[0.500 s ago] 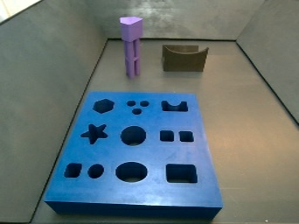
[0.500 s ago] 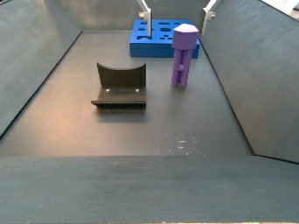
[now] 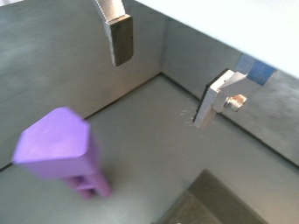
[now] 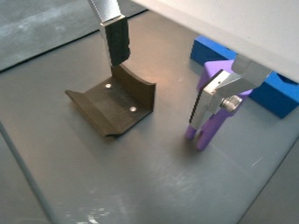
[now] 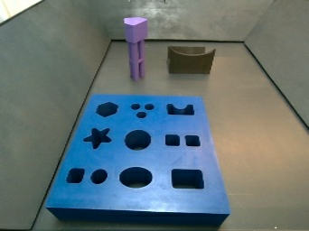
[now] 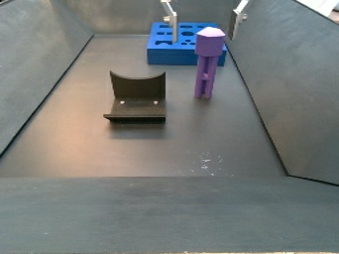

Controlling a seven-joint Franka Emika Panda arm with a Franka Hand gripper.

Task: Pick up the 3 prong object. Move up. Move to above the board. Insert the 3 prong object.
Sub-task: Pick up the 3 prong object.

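The 3 prong object [image 5: 135,45] is a tall purple peg that stands upright on the dark floor; it also shows in the other side view [image 6: 208,62] and in both wrist views [image 3: 59,149] [image 4: 208,131]. The blue board [image 5: 139,153] with shaped holes lies flat beyond it [image 6: 179,45]. My gripper [image 6: 203,8] hangs high, with only its fingertips showing above the board's end. In both wrist views the gripper [image 3: 170,70] [image 4: 166,68] is open and empty. The peg stands below, beside one finger [image 4: 216,92], apart from it.
A dark brown U-notched block [image 5: 190,59] sits on the floor near the peg and shows under the gripper in a wrist view [image 4: 114,105]. Grey walls enclose the floor on all sides [image 6: 40,60].
The fingertips at the top of the side view have shifted very slightly. The peg, block and board have not moved.
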